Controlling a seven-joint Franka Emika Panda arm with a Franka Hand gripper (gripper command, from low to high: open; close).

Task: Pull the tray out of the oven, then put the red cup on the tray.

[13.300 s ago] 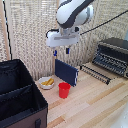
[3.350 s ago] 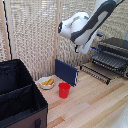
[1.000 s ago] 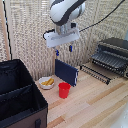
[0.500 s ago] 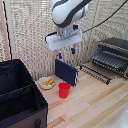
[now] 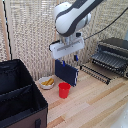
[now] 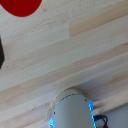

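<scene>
cup: the red cup (image 5: 64, 90) stands upright on the table (image 5: 95, 102), near the middle, just in front of a dark-blue panel (image 5: 66, 73) and to the right of a white bowl (image 5: 47, 83). In the wrist view only part of its red rim (image 6: 20, 6) shows.
handling: it looks like a small plain tapered cup, probably light plastic and fairly stiff. Smooth walls may slip, and a hard squeeze could flex it.
hold: best taken across the rim, one finger inside and one outside, or around the upper body where it is widest.
tray: the tray (image 5: 96, 73) sticks out from the oven (image 5: 112, 55) on the exterior view's right, slatted and dark. It seems already pulled out. The slats could let a narrow base wobble.
jaws: the gripper (image 5: 67, 60) hangs above and behind the cup, apart from it and holding nothing that I can see. The jaws are almost fully open.
other: a black bin (image 5: 20, 97) sits at the near left.
</scene>
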